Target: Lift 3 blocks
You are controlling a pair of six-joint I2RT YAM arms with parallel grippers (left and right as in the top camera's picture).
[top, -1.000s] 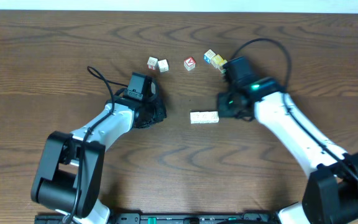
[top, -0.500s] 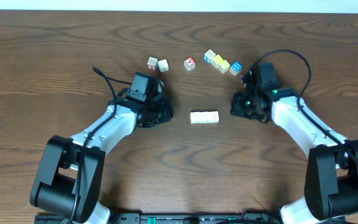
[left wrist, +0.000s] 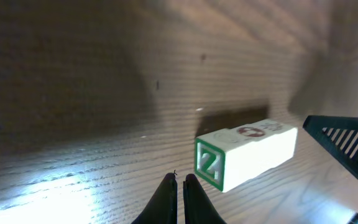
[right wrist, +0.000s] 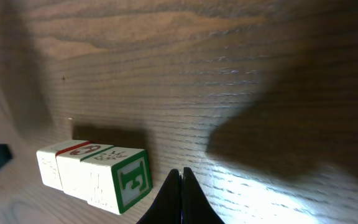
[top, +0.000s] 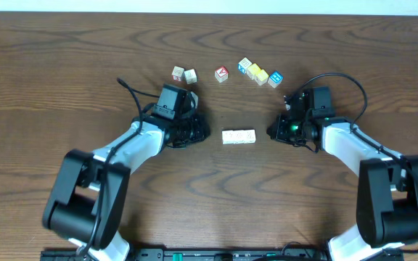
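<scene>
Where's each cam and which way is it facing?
Overhead: above table, straight down; left arm, right arm, with left gripper and right gripper flanking the three-block row.
Left wrist: on left arm, low, facing one row end; shut fingertips show.
Right wrist: on right arm, low, facing the F end; shut fingertips show.
Shared: all see the row.

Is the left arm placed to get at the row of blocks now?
Probably yes: the left gripper, shut, sits just short of the end of the blocks, with only bare table between them.
</scene>
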